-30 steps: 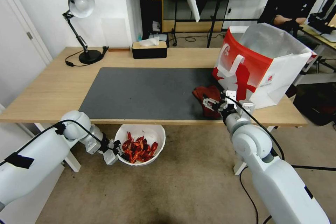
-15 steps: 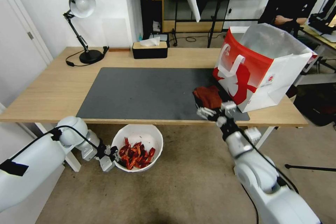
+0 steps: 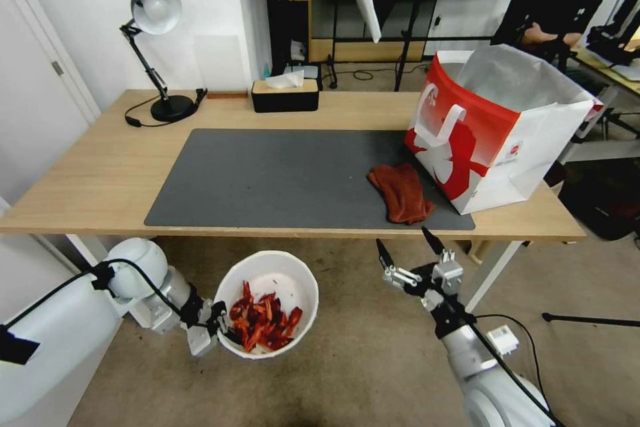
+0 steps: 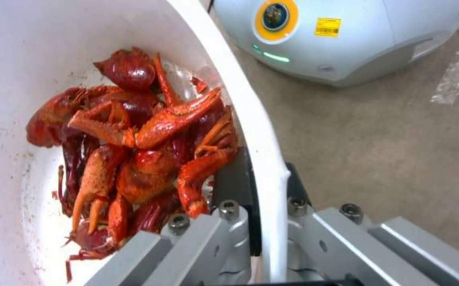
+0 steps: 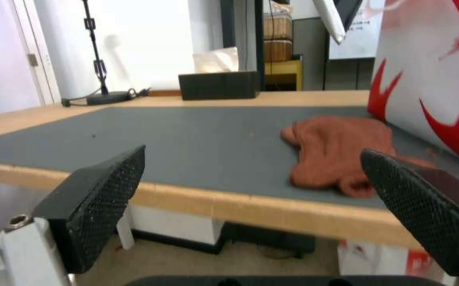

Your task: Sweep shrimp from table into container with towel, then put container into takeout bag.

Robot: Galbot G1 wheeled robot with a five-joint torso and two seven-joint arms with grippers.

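Note:
The white container (image 3: 288,271) hangs below the table's (image 3: 100,167) front edge, above the floor, with my left gripper (image 3: 217,328) shut on its rim. In the left wrist view the gripper (image 4: 264,186) clamps the container wall (image 4: 250,119), one finger inside and one outside. Red-orange shrimp (image 3: 263,322) (image 4: 144,151) are piled inside. The rust-red towel (image 3: 402,192) (image 5: 340,155) lies loose on the grey mat (image 3: 267,177) beside the red and white takeout bag (image 3: 493,127) (image 5: 441,79). My right gripper (image 3: 401,237) (image 5: 253,157) is open and empty, just off the table edge in front of the towel.
A black tissue box (image 3: 285,95) (image 5: 219,84) and a desk lamp (image 3: 155,47) stand at the table's back. A white table leg (image 3: 490,273) is near my right arm. The robot base (image 4: 335,35) is close to the container. Beige floor lies below.
My right gripper let go of the towel, pulled back past the table edge, open. The towel stays on the mat. My left gripper shifted the container slightly.

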